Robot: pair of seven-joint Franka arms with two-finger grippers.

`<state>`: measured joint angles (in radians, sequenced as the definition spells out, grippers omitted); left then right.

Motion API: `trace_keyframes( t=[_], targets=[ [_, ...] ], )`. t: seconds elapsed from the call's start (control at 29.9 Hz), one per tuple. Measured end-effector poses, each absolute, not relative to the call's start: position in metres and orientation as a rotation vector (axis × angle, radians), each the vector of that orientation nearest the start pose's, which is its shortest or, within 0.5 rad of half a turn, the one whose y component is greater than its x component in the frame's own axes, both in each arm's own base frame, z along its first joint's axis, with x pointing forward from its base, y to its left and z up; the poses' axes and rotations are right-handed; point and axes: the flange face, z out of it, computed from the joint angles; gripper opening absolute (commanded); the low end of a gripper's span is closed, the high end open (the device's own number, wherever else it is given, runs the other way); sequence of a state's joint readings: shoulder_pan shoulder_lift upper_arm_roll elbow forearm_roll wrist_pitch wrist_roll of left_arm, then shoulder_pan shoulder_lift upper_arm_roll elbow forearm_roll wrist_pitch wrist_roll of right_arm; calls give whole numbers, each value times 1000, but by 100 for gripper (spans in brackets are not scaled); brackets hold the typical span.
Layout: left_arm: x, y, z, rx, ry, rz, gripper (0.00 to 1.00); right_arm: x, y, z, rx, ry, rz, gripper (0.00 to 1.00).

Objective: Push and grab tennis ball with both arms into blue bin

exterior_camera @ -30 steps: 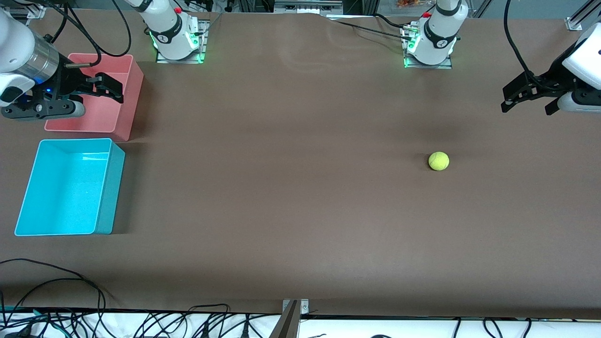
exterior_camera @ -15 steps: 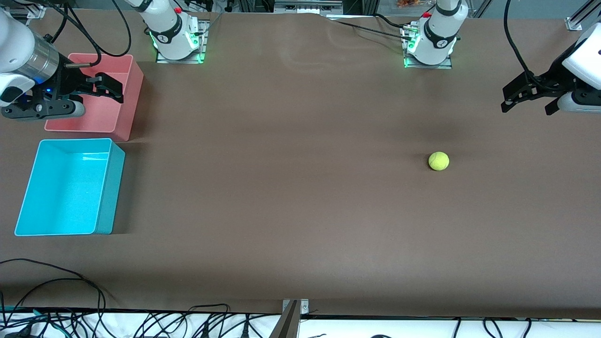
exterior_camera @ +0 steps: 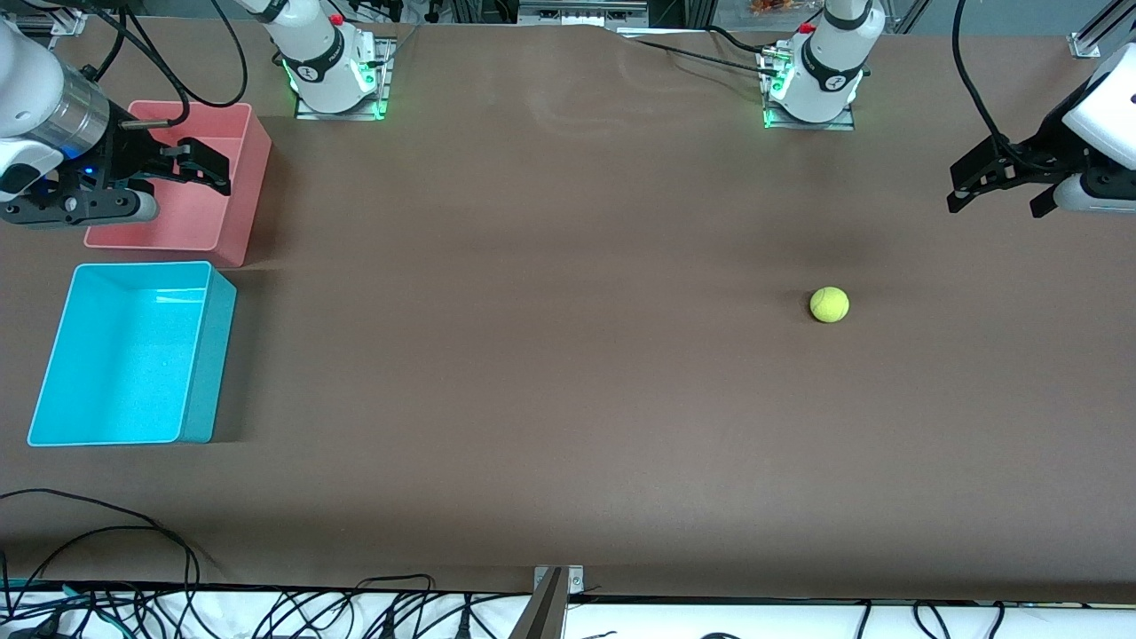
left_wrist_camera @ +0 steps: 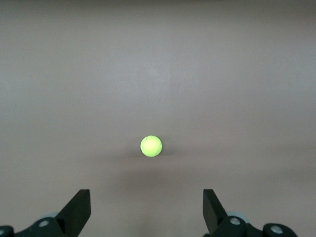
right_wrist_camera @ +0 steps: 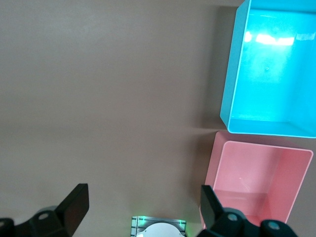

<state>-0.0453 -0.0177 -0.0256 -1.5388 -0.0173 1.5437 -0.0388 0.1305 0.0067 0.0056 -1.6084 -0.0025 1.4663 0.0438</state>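
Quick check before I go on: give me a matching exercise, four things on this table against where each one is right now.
Things:
1. tennis ball
2. blue bin
3. right end effector
4. left end effector

Places:
A. in the air over the table beside the pink bin, open
B. on the bare table, toward the left arm's end
C. beside the pink bin, nearer the front camera
D. in the air over the table at the left arm's end, open

Pairs: 1-B, 2-C, 3-A, 4-D
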Motion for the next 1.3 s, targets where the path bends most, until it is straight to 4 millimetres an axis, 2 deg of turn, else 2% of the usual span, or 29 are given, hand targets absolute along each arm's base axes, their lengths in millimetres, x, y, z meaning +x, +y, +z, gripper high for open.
trace_keyframes(
  t=[0.74, 1.0, 1.3],
  targets=[
    [545, -41, 647, -3159, 52, -34, 100, 539, 66, 595, -3148, -123, 235, 100],
    [545, -41, 647, -3159, 52, -34, 100, 541, 53, 593, -3146, -86, 242, 100],
    [545, -41, 647, -3159, 52, -34, 100, 538, 75, 593, -3146, -148, 240, 100]
  ],
)
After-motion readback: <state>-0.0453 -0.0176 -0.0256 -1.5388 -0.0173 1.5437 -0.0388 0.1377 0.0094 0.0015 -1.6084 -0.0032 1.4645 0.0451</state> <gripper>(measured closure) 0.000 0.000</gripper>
